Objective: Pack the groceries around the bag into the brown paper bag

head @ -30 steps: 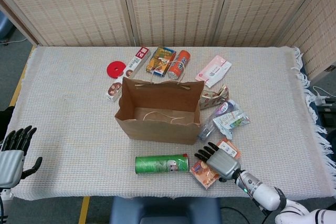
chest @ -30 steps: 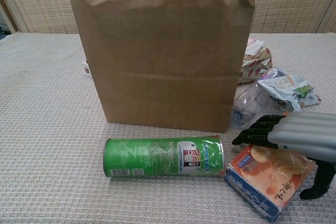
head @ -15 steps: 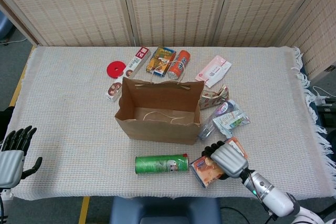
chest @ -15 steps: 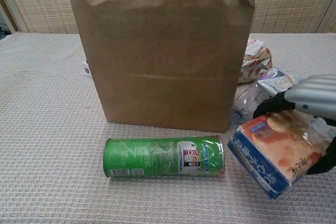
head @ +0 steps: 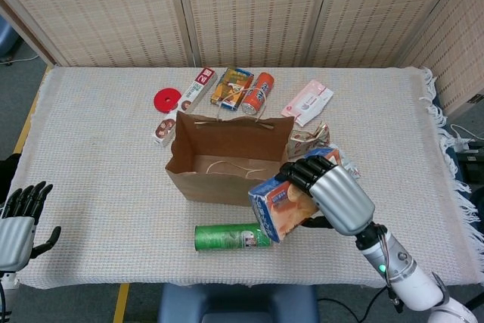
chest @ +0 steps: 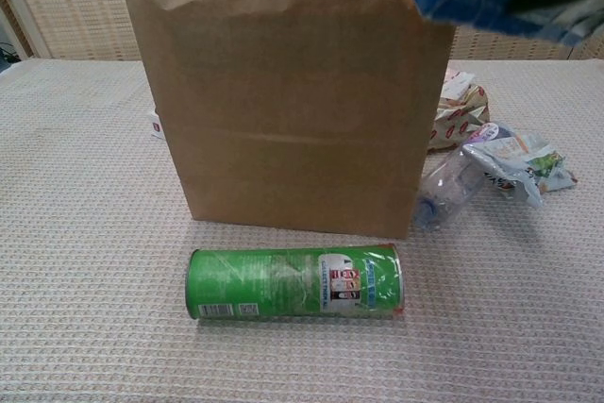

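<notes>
**Snack box in the air, bound for the bag**

The right hand grips a blue and orange snack box, fingers curled over its top edge, and holds it clear of the table, just in front of the bag's near right corner. In the chest view the box shows only as a blurred blue shape at the top right, about level with the bag's rim. The bag stands upright and open, with nothing visible inside but its own handle cords.

The step in hand looks like carrying the first item to the bag. The next move calls for bringing the box over the opening, clear of the near wall, then lowering and letting go.

The left hand hangs off the table's near left corner, fingers apart, holding nothing. A green can lies on its side in front of the bag.
</notes>
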Robot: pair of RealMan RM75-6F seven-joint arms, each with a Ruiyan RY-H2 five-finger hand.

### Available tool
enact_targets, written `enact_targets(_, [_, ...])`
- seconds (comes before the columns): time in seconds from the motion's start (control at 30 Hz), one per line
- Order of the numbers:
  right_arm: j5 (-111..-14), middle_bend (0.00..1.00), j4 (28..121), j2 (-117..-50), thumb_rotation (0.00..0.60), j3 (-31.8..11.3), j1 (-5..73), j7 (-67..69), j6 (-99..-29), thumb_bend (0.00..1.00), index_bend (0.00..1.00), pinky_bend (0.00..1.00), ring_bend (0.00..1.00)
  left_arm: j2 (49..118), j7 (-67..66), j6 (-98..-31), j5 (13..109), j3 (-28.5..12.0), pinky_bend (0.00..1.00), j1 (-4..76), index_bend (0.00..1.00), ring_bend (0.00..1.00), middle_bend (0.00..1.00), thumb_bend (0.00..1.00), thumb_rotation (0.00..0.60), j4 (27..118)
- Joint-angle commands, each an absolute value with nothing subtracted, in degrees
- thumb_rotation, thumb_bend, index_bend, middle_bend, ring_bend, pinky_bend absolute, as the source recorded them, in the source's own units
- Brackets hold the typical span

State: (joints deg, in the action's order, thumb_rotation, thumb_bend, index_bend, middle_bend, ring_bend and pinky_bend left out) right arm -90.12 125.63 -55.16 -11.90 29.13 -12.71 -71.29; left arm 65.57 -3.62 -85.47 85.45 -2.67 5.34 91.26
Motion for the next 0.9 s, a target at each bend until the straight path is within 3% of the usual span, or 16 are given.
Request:
enact_targets(0.03, [-83.3, 0.60, 127.9, -58.3, 0.600, -18.0, 32.7, -17.2, -73.6, 0.22, 0.64, 0.64, 0.65, 65.6, -3.6, -85.4, 85.5, -2.7, 0.00, 5.4, 0.00, 0.00, 0.00, 0.35, 0.600, 91.2])
enact_targets(0.2, [-75.8, 0.60, 125.7, -65.4, 0.600, -24.1, 39.5, -27.1, -74.2, 0.22, 0.64, 0.64, 0.65, 65.6, -3.5, -85.4, 85.5, -2.7, 0.00, 5.4, 0.00, 0.00, 0.00, 0.35, 0.600, 91.1])
enact_targets(0.33, [-71.7, 0.60, 121.8, -72.0, 0.600, -26.0, 44.7, -33.8, -74.4, 0.22, 0.64, 0.64, 0.65, 65.6, -3.2, -85.4, 85.6, -2.7, 0.00, 5.4, 0.00, 0.00, 0.00, 0.35, 0.600, 91.0])
enact_targets(0.6, [-69.6, 0.60, 110.3, -85.6, 0.600, -24.9, 51.7, -39.2, -75.6, 0.22, 0.62, 0.64, 0.64, 65.6, -2.6, -85.5, 85.7, -2.6, 0.00, 5.4, 0.00, 0.00, 0.00, 0.35, 0.600, 90.7])
enact_targets(0.77, [-69.0, 0.60, 107.4, -88.5, 0.600, -24.4, 52.7, -39.3, -75.7, 0.22, 0.61, 0.63, 0.64, 65.6, -2.4, -85.5, 85.8, -2.6, 0.00, 5.4, 0.00, 0.00, 0.00, 0.35, 0.600, 90.6])
enact_targets(0.9, [-66.5, 0.60, 102.9, -92.9, 0.600, -22.2, 53.3, -39.4, -75.1, 0.22, 0.53, 0.58, 0.59, 65.5, -1.9, -85.3, 85.8, -2.6, 0.00, 5.5, 0.00, 0.00, 0.00, 0.35, 0.600, 90.6])
